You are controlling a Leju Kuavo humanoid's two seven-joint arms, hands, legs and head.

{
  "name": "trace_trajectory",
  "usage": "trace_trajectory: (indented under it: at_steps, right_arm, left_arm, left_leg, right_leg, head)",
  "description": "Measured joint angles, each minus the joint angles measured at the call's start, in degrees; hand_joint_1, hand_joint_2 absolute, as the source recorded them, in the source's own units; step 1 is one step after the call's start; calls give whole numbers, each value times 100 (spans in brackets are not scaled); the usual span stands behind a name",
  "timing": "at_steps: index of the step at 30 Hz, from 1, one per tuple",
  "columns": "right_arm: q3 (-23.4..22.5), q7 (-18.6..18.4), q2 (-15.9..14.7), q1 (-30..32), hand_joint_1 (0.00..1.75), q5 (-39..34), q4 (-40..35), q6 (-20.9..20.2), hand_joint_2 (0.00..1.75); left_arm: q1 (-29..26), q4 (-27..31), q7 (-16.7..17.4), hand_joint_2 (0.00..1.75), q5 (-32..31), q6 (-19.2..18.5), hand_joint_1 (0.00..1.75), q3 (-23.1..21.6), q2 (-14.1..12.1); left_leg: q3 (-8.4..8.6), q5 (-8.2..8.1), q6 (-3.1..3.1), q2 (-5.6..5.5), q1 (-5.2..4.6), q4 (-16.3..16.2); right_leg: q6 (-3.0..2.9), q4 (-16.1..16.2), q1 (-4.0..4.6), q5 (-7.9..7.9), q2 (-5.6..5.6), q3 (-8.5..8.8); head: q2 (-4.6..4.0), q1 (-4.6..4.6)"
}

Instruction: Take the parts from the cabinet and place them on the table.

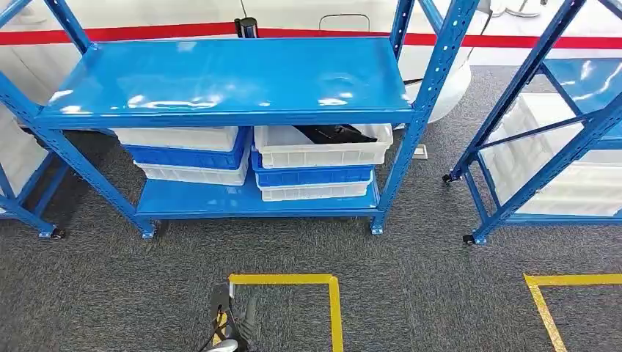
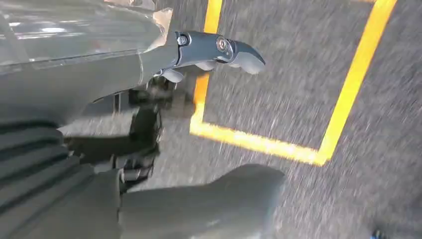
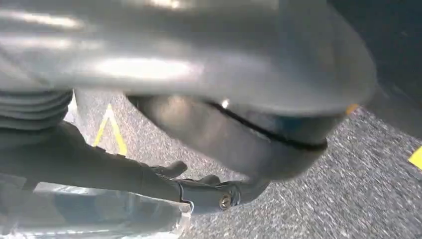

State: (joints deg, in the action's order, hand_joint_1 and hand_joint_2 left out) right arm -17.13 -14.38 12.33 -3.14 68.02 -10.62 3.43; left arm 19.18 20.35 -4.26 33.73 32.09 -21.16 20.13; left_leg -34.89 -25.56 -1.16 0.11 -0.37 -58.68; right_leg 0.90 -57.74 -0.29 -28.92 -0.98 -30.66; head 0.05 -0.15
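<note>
The robot's left hand point(image 2: 219, 52), a grey ribbed cover with a thick grey thumb and darker fingers, hangs low over grey carpet. Its fingers are slightly curled and apart, with nothing between them. The right hand point(image 3: 209, 189) also hangs by the body; its dark fingers look loosely curled and seem to hold nothing, though a large silver arm casing hides much of it, so its exact opening cannot be told.

Under the left hand a square outline of yellow floor tape point(image 2: 259, 142) marks the carpet. Beyond it stands a blue metal shelf unit point(image 1: 227, 81) with a bare, glossy upper shelf. On its lower shelf sit two stacks of white and blue plastic bins. The top white plastic bin point(image 1: 323, 150) of the right-hand stack holds a dark part point(image 1: 334, 133), black and irregular, half hidden under the upper shelf. A second blue rack point(image 1: 535, 132) with white bins stands to the right. No table is visible.

Risks, as a judgement: the gap above the bin is shallow, so a reaching hand could strike the upper shelf's edge. The part's shape is unclear, so a grip might slip. The rack stands on small casters and could roll if pushed.
</note>
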Motion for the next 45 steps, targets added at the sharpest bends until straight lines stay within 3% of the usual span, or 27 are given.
trace_trajectory:
  at_steps: [31,32,33,37,43,44,45]
  right_arm:
    - [-15,0,13,2,0,101,0,-87,0]
    - [-15,0,13,2,0,98,0,-87,0]
    - [-15,0,13,2,0,98,0,-87,175]
    - [-15,13,11,18,0,17,0,-85,175]
    - [74,227,-98,95,0,-903,-68,-87,175]
    - [105,269,-122,107,0,-1076,-90,-87,0]
    - [142,302,-144,122,0,-1222,-109,-94,0]
  left_arm:
    - [-22,46,-77,0,-190,88,0,66,0]
    - [-22,46,-77,175,-197,88,0,68,0]
    - [-22,46,-77,175,-197,88,0,70,0]
    - [-51,46,-70,175,-201,6,0,131,-7]
    - [-441,50,2,175,-621,-444,0,421,-206]
    - [-506,50,15,175,-693,-534,0,466,-247]
    - [-565,57,28,175,-766,-599,0,503,-287]
  left_leg:
    - [0,0,0,0,-1,0]
    - [0,0,0,0,-1,0]
    - [0,0,0,0,-1,0]
    - [0,0,0,-1,-1,0]
    - [-1,-1,0,0,-1,0]
    - [0,-2,0,0,-1,0]
    - [1,-2,-1,-1,0,0]
  right_leg:
    - [0,0,5,0,0,1]
    - [0,0,5,0,0,0]
    - [0,0,5,0,0,0]
    - [0,0,5,0,-1,5]
    - [0,1,5,-1,-1,1]
    - [-1,1,5,-2,-1,0]
    - [-1,1,5,-3,-2,1]
  head:
    - [0,0]
    - [0,0]
    - [0,0]
    - [0,0]
    - [0,0]
    - [0,0]
    - [0,0]
